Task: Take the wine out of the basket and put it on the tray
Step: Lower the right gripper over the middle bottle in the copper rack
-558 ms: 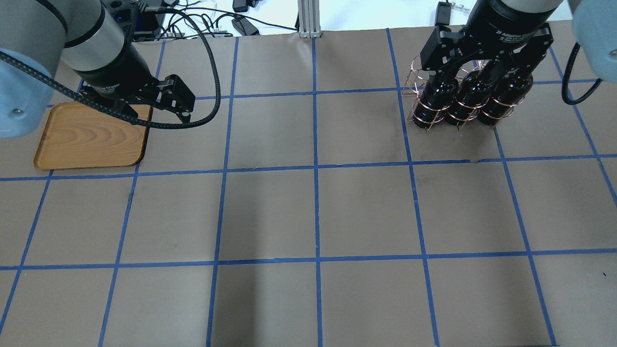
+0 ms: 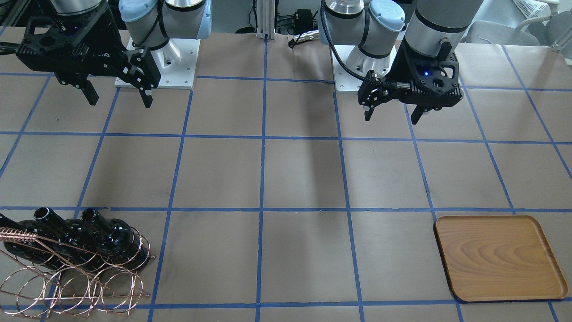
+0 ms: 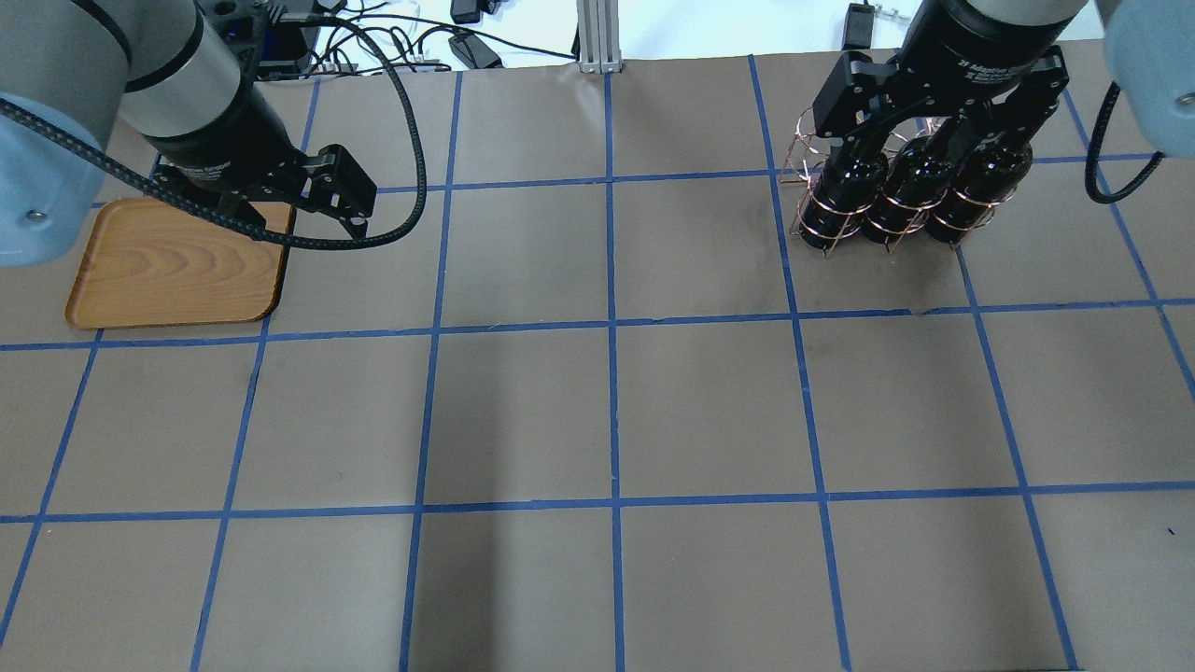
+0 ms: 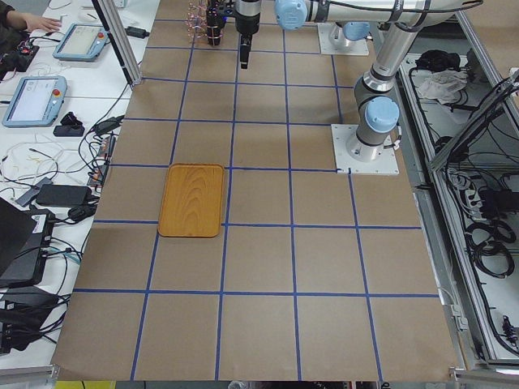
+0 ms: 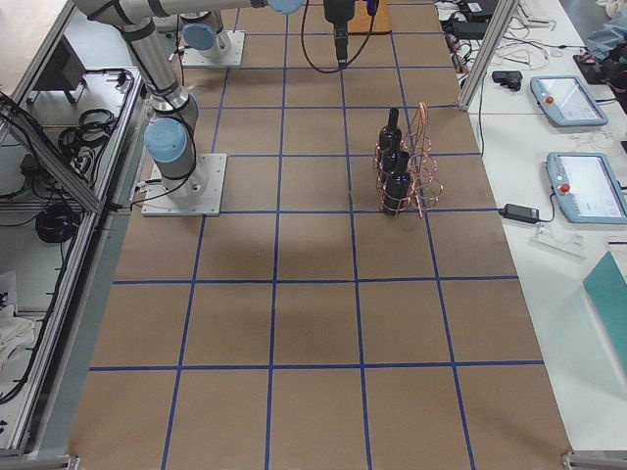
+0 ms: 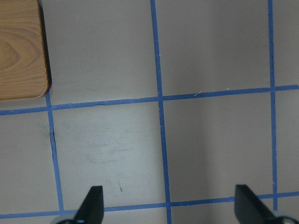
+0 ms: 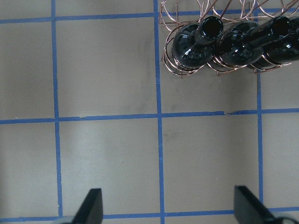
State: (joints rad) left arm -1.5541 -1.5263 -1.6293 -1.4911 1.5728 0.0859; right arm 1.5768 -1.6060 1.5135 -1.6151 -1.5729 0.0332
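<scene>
The right gripper [image 2: 120,101] is held above the brown paper-covered table with blue tape grid lines [image 2: 304,179], its two black fingers [image 7: 92,203] spread wide with only bare table seen between them. Ahead of those fingertips, away from the robot and a little towards the arm's outer side, three glossy black glass wine bottles [image 7: 194,44] are found, apart from the gripper and touched by neither finger. They are stood upright, side by side in one row, with open mouths turned up. They are held in the rose-gold thin-wire basket of round hoops with a twisted handle [image 2: 18,233], in the row of hoops on the gripper's side, while its handle is seen beyond the bottles.

The left gripper [image 2: 391,118] is likewise opened wide over the table, nothing being gripped. Ahead of it and slightly towards its own left, the flat orange-brown wooden tray with rounded corners and a thin dark rim [image 2: 496,257] is laid flat; one rounded corner [image 6: 21,51] is caught in the wrist view, clear of the fingers. The tray is set well apart from the basket, far across the table
</scene>
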